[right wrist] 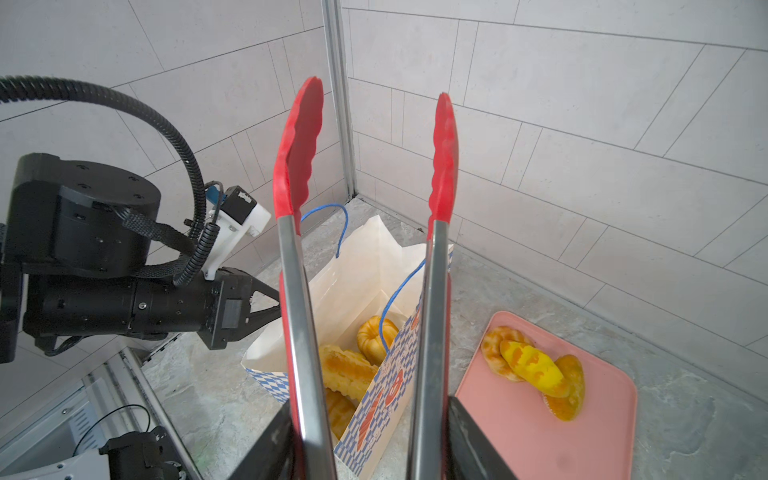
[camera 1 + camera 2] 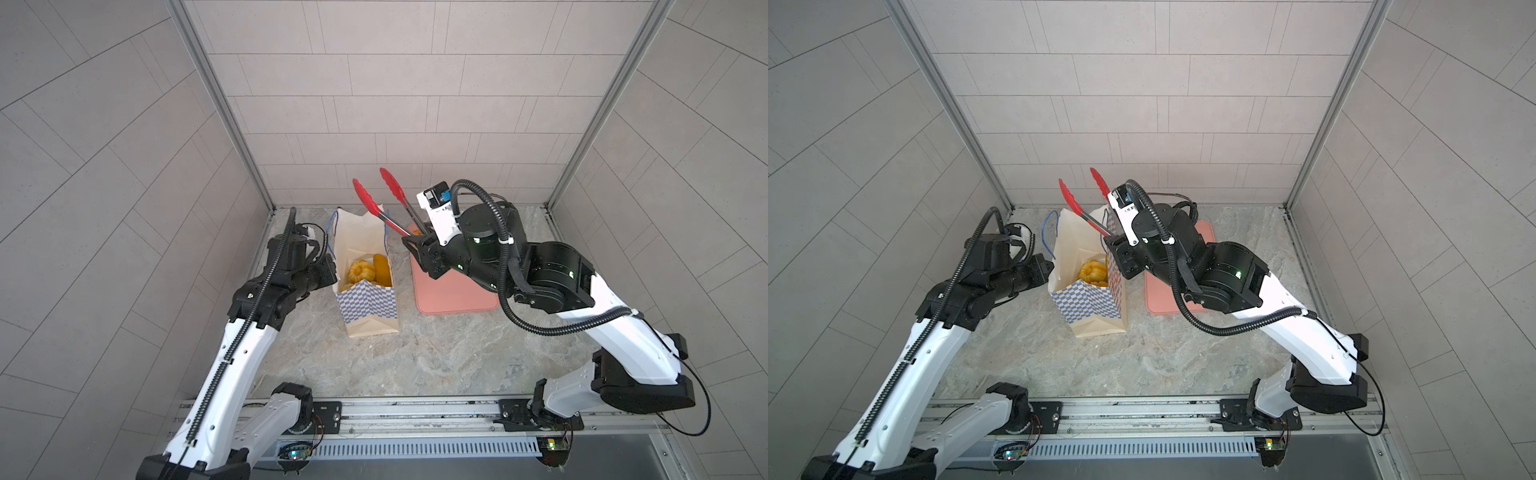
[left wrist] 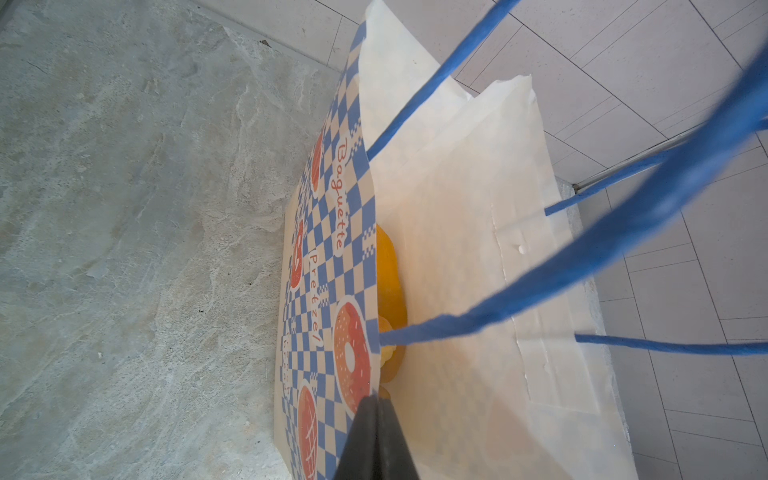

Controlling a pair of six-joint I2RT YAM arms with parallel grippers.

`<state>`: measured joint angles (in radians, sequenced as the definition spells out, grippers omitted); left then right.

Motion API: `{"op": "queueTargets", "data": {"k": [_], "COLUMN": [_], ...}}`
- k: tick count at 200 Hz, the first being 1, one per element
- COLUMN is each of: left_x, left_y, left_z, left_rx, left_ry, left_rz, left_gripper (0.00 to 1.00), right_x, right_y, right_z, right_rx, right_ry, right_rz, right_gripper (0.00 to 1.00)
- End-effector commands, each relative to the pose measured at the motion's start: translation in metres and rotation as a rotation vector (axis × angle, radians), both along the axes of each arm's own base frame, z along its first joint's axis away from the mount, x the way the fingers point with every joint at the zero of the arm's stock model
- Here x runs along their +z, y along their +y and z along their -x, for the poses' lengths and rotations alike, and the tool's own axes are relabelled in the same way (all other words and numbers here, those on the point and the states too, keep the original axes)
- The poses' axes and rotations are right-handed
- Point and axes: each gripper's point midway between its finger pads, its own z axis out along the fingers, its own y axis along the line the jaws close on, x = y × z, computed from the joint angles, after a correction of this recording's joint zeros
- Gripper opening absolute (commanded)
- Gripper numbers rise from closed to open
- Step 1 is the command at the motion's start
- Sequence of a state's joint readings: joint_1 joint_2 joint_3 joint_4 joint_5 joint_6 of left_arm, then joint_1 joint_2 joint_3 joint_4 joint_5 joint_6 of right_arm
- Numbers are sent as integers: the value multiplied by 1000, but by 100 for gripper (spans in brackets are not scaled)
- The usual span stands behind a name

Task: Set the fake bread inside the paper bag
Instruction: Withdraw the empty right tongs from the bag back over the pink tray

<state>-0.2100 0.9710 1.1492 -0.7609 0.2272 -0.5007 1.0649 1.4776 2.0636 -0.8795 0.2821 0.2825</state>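
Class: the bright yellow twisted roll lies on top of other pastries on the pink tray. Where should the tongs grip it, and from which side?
Grip the yellow roll across its short width at mid-length, coming from above. It lies uppermost across two pastries on the pink tray, so its long flanks are clear; one tip of the tongs on each flank probably holds best.

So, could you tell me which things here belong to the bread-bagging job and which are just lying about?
In the job:
bag
bread, some inside it, some waiting outside
tongs, held by the right gripper
left gripper, shut on the bag's rim

Just about:
tray, under the waiting bread
table
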Motion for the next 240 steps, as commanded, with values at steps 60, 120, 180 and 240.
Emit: {"op": "queueTargets", "data": {"k": [60, 120, 180, 240], "left_x": [4, 4, 5, 5], "left_y": [1, 1, 1, 0], "left_z": [3, 2, 2, 1], "left_rx": [3, 3, 3, -2], "left_ry": [-6, -7, -7, -5], "left_rz": [1, 0, -1, 0], "left_gripper": [7, 7, 7, 7], "right_x": [7, -19, -60, -112], "right_y": [-61, -94, -113, -132], "right_z": [-30, -48, -69, -97], "right_rx": [-177, -266, -324, -377], "right_ry": [-45, 20, 113, 243], "right_rz": [25, 37, 59, 48], "right_gripper": [53, 53, 52, 51]}}
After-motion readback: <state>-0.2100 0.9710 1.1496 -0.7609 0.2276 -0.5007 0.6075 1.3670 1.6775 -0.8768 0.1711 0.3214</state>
